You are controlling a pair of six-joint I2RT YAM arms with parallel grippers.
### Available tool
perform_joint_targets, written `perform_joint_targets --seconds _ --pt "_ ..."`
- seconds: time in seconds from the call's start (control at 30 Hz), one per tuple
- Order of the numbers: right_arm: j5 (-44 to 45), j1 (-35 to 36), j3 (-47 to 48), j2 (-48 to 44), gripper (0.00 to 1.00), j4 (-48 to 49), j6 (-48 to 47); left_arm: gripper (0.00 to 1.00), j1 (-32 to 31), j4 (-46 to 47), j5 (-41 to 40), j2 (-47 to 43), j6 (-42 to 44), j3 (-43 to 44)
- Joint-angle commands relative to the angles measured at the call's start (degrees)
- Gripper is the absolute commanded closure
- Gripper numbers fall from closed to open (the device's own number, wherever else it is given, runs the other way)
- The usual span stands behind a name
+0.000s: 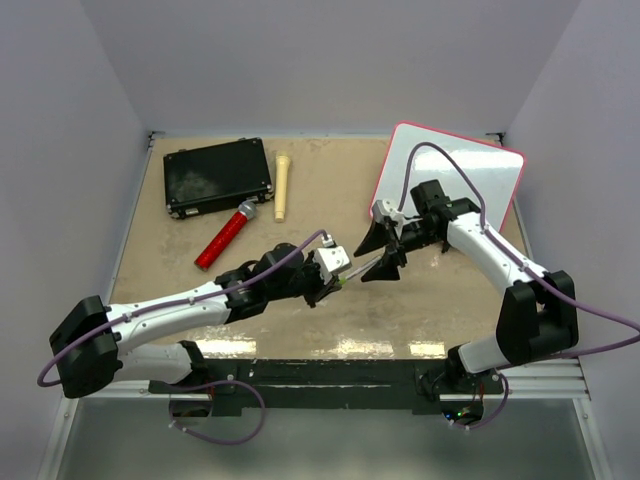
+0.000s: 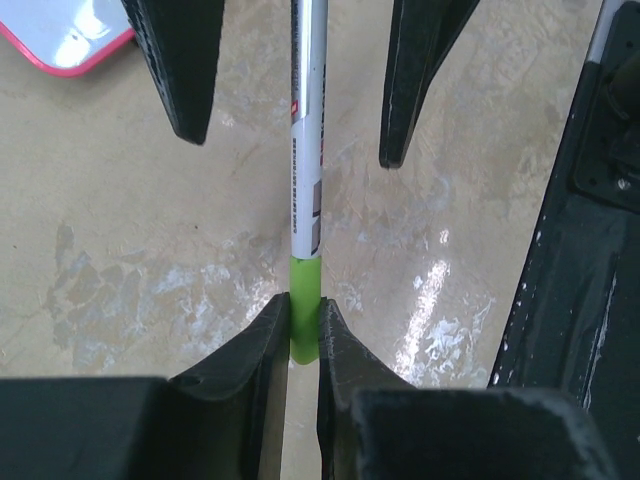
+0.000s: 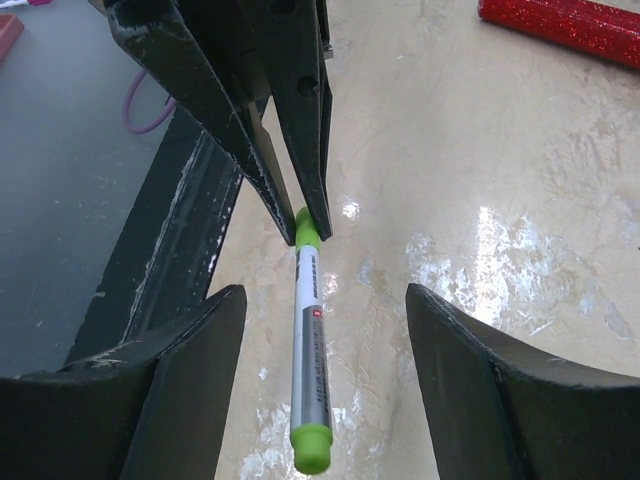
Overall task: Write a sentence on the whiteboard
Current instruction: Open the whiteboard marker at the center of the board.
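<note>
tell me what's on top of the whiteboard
The right arm and its purple cable cross over the whiteboard. Visible surface shows no writing; beneath the arm is hidden.

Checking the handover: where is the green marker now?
Top view, centre: the marker is pinched at its green end by the left gripper, its barrel inside the open right gripper.

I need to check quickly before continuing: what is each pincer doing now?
Left pincer: closed on the green end of the marker.
Right pincer: open around the marker, not touching it.
</note>
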Motion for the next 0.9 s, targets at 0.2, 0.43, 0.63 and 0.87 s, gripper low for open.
perform_joint_targets --seconds 0.2,0.43,0.63,0.87 --pt "-2.38 1.57 0.27 -0.95 0.41 3.08 4.77 1.00 0.34 7.97 -1.64 0.18 -3.59 0.69" --pt "-2.56 1.84 0.45 -0.78 0.67 3.08 5.30 1.00 0.61 7.18 -1.38 1.41 -2.71 1.31" --pt "-2.03 1.75 0.45 -0.78 0.79 3.87 6.62 1.00 0.96 6.48 -1.47 1.15 -2.27 1.75" --pt "-1.59 1.75 0.27 -0.78 0.67 4.84 7.67 1.00 1.05 6.65 -1.82 0.71 -2.09 1.57"
